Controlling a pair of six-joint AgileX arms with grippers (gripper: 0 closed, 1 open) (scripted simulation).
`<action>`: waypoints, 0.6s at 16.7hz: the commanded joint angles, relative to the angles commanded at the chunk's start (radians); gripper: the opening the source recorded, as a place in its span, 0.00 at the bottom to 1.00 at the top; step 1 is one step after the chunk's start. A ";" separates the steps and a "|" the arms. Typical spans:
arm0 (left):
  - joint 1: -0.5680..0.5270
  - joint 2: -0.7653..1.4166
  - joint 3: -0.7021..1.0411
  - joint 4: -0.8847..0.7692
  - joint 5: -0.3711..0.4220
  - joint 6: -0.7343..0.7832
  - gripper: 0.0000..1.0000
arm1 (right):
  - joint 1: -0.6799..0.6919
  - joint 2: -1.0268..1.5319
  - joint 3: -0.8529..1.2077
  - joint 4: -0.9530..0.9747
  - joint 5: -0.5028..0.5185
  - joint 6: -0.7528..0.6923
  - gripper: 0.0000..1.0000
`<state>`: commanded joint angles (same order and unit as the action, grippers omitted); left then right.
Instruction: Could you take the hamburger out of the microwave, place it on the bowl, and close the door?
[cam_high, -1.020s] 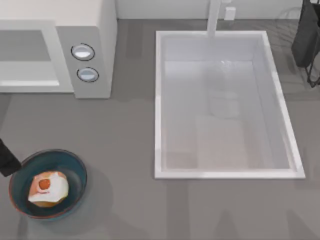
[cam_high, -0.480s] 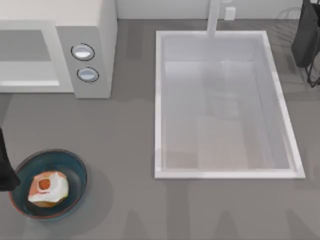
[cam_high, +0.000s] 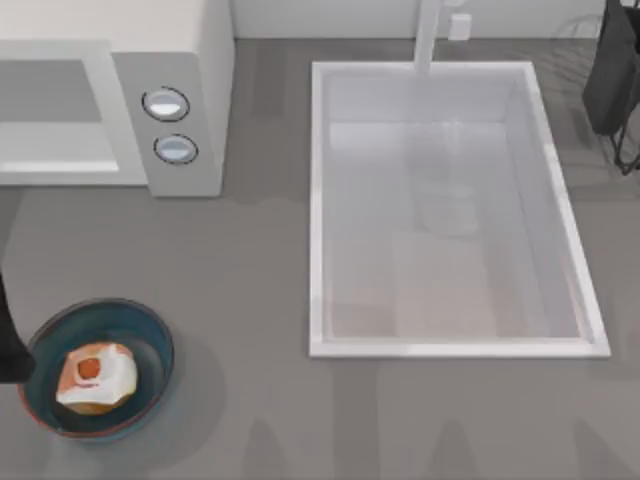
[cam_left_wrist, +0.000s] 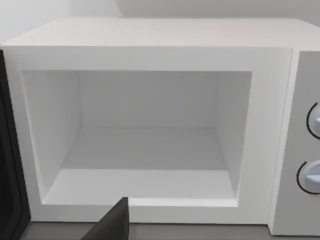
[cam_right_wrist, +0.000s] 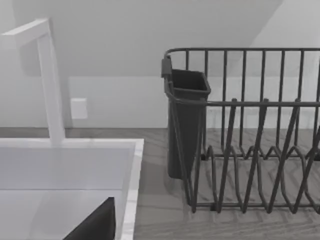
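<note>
A: What are you seeing of the hamburger right now?

B: You are looking at a small roundish thing, whitish along its right side and tan-orange on its left, with an orange-red spot on top. It is sitting inside the bowl, at about eight o'clock on the table in the top view.

A: And the bowl itself?

B: It is showing a wide blue body, a dark teal inside and a thin reddish-brown rim. The hamburger is taking up only a small part of it, lying a little toward the lower left of its middle.

A: Where is the microwave standing?

B: At about eleven o'clock. You are seeing its white casing and two round silver-blue dials on the side panel. In the left wrist view its cavity is lying open and bare, and a dark edge of the door is showing beside the opening.

A: What is the left gripper doing?

B: It is hanging at the table's edge near nine o'clock, just beside the bowl's rim. You cannot tell whether its fingers are apart or together.

A: And the right arm?

B: It is out of the top view, with its wrist camera facing the sink's right edge and the dish rack.
</note>
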<state>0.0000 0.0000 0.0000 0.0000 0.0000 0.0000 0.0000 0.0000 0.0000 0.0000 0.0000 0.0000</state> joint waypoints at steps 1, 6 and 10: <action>0.000 0.000 0.000 0.000 0.000 0.000 0.70 | 0.000 0.000 0.000 0.000 0.000 0.000 1.00; 0.000 0.000 0.000 0.000 0.000 0.000 0.32 | 0.000 0.000 0.000 0.000 0.000 0.000 1.00; 0.000 0.000 0.000 0.000 0.000 0.000 0.02 | 0.000 0.000 0.000 0.000 0.000 0.000 1.00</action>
<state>0.0000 0.0000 0.0000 0.0000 0.0000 0.0000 0.0000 0.0000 0.0000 0.0000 0.0000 0.0000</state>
